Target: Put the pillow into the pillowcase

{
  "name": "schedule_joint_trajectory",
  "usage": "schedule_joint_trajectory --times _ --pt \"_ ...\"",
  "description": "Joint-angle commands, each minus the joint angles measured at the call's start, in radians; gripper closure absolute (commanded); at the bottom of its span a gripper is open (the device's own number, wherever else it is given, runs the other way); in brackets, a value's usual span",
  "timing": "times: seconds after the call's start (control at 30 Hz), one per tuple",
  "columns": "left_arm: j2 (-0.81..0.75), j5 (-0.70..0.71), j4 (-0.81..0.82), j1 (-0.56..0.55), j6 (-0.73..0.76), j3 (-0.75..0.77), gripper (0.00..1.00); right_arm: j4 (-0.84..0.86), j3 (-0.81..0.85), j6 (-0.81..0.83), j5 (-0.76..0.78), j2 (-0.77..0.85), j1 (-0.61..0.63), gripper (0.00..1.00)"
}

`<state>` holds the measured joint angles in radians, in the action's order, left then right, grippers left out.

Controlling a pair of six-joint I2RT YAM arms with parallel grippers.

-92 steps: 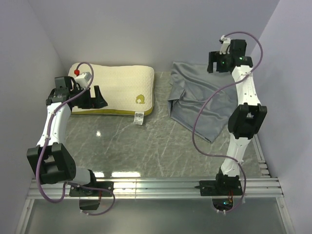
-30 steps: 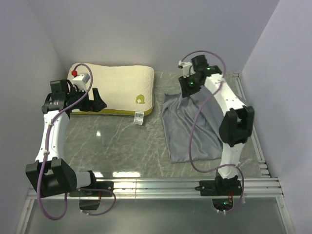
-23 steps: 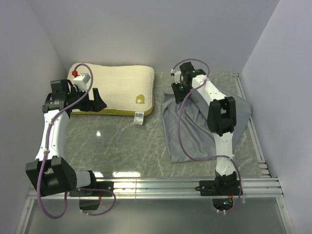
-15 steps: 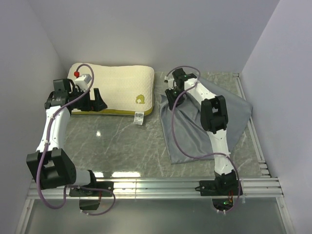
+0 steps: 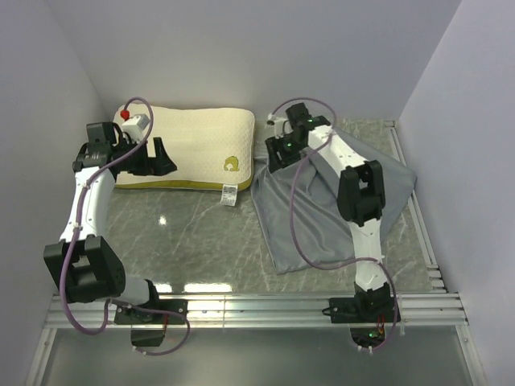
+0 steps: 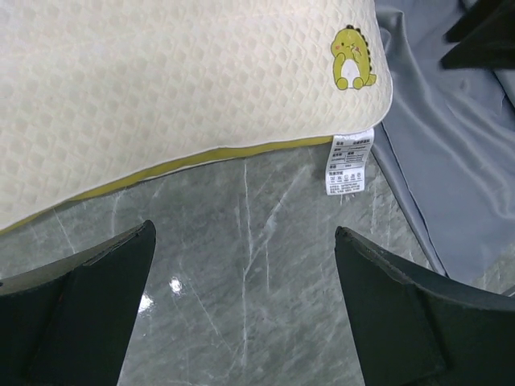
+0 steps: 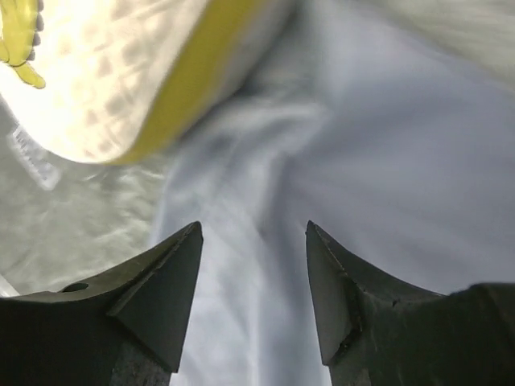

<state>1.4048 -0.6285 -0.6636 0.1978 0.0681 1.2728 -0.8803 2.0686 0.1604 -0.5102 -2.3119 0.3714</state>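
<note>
We are at an early part of the job: getting the pillowcase ready so the pillow can go in. The pillow lies flat at the far left of the surface, and none of it is inside the cloth. The pillowcase lies wrinkled on the right, and its far left corner comes up just beside the pillow's right end. Our right gripper hangs low over that corner. Its fingers are partly apart, and we see only blurry cloth under the gap, so we think it has hold of nothing. Our left gripper hovers by the pillow's front edge, toward its left end. It is wide open and empty, with bare surface under it. From there we see the little green dinosaur and the white tag at the pillow's right corner. We cannot tell which side of the pillowcase is the open mouth. We think the next move is to find that mouth, pinch just the top layer and lift it, so a gap faces the pillow. Then the left gripper needs to close on the pillow and slide it across into the gap. The cloth is floppy, so grabbing both layers at once would shut the mouth.
</note>
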Motion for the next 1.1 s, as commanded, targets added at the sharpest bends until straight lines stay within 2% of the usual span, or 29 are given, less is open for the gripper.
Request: schedule_joint_trajectory --times 0.0,0.03,0.07,0.23,0.5,0.67,0.83,0.9,0.97,1.03,1.07 --pt "0.020 0.012 0.018 -0.003 0.036 0.051 0.01 0.136 -0.073 -0.012 0.254 0.181 -0.078 0.38" --pt "0.032 0.019 0.019 -0.004 0.042 0.054 0.01 0.127 -0.070 -0.006 0.348 0.174 -0.087 0.39" --pt "0.039 0.029 0.021 -0.009 0.055 0.063 0.01 0.110 -0.050 0.007 0.373 0.148 -0.095 0.41" --pt "0.103 0.064 0.028 -0.021 0.071 0.094 0.01 0.075 -0.042 0.034 0.453 0.063 -0.135 0.46" --pt "0.233 0.206 0.093 -0.057 0.122 0.149 0.01 0.087 -0.081 0.074 0.625 -0.023 -0.153 0.45" --pt "0.408 0.361 0.111 -0.080 0.168 0.271 0.01 -0.063 0.146 0.048 0.625 -0.153 -0.247 0.45" --pt "0.595 0.515 0.094 -0.080 0.199 0.427 0.01 -0.092 0.188 0.053 0.651 -0.193 -0.344 0.45" --pt "0.638 0.587 0.073 -0.077 0.228 0.444 0.07 -0.085 0.162 0.054 0.633 -0.172 -0.367 0.45" --pt "0.689 0.605 0.033 -0.067 0.257 0.439 0.20 -0.056 0.105 0.057 0.612 -0.118 -0.367 0.45" --pt "0.682 0.619 0.000 -0.058 0.266 0.357 0.32 -0.033 0.056 0.054 0.589 -0.043 -0.367 0.44" --pt "0.662 0.609 -0.002 -0.041 0.266 0.311 0.35 -0.032 0.050 0.053 0.544 -0.018 -0.367 0.44"
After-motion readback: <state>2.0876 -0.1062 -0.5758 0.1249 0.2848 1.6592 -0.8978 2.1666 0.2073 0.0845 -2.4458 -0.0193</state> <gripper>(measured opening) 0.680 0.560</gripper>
